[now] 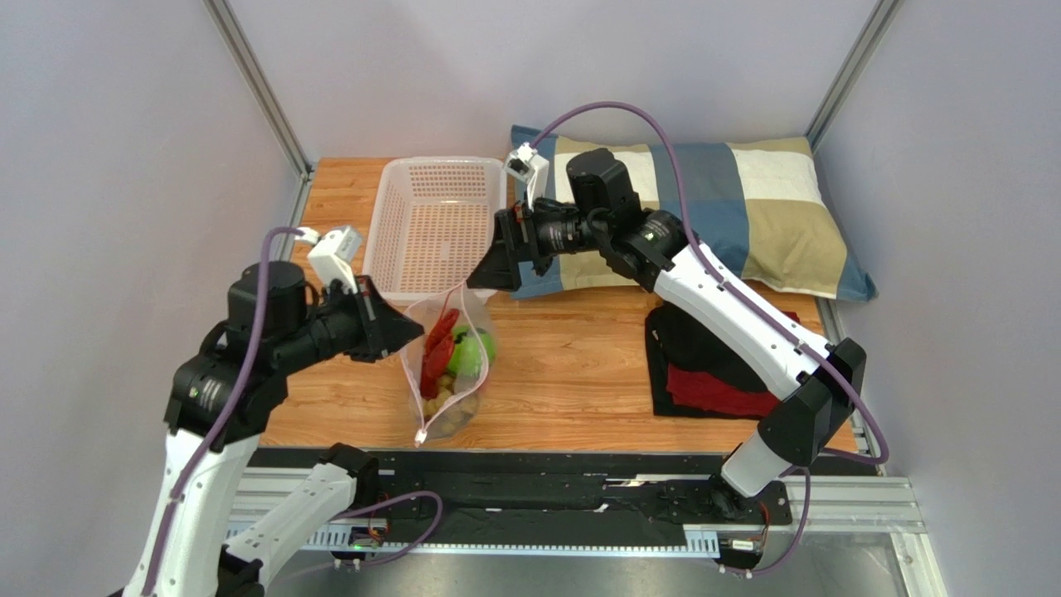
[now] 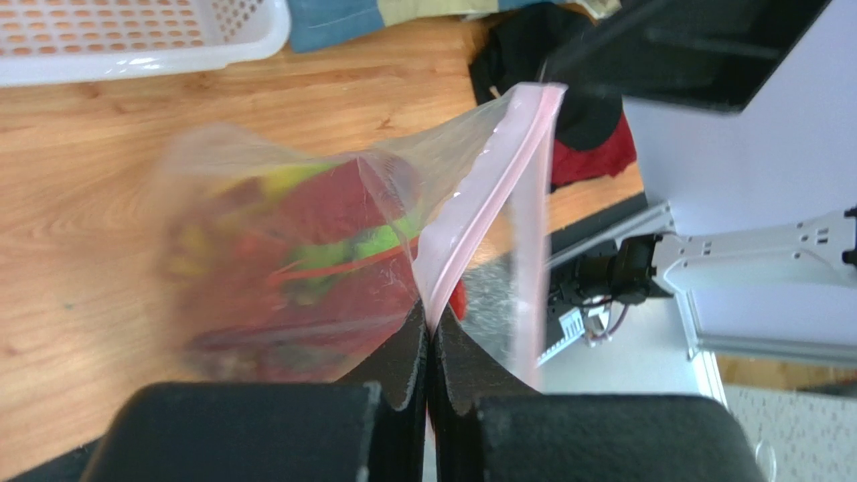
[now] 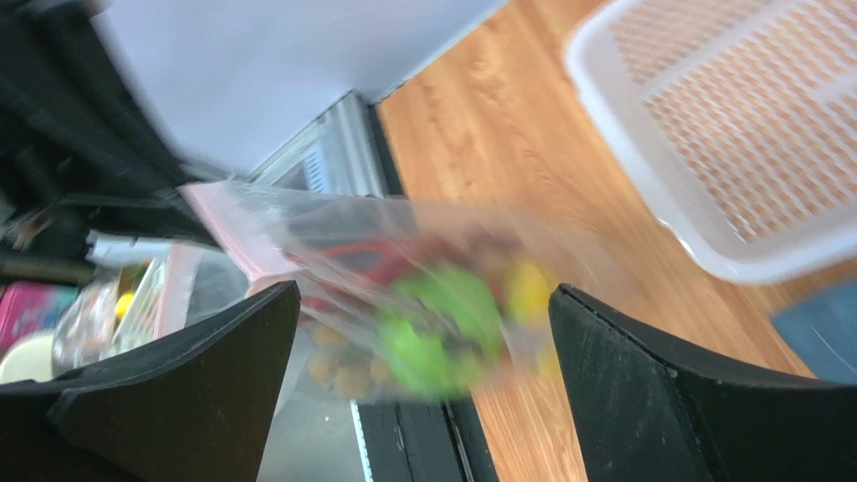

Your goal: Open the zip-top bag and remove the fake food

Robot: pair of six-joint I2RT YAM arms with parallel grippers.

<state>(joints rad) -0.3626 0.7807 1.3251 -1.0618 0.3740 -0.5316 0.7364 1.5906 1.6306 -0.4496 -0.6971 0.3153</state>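
The zip-top bag [image 1: 446, 373] hangs lifted over the table's front edge. Fake food shows through it: red chilli shapes [image 1: 437, 342], a green ball [image 1: 468, 352] and a brownish cluster [image 1: 438, 406]. My left gripper [image 1: 399, 332] is shut on the bag's pinkish zip strip [image 2: 493, 171]; in the left wrist view the fingertips [image 2: 431, 319] pinch the strip with the bag [image 2: 292, 231] beyond them. My right gripper [image 1: 490, 271] is open by the bag's upper right corner. In the right wrist view its jaws stand wide apart [image 3: 424, 289] with the blurred bag [image 3: 402, 251] and green ball [image 3: 443, 321] beyond.
A white mesh basket [image 1: 396, 187] stands at the back left, also in the right wrist view [image 3: 704, 131]. A patchwork pillow [image 1: 747, 199] lies at the back right. A dark and red cloth [image 1: 710, 373] lies under the right arm.
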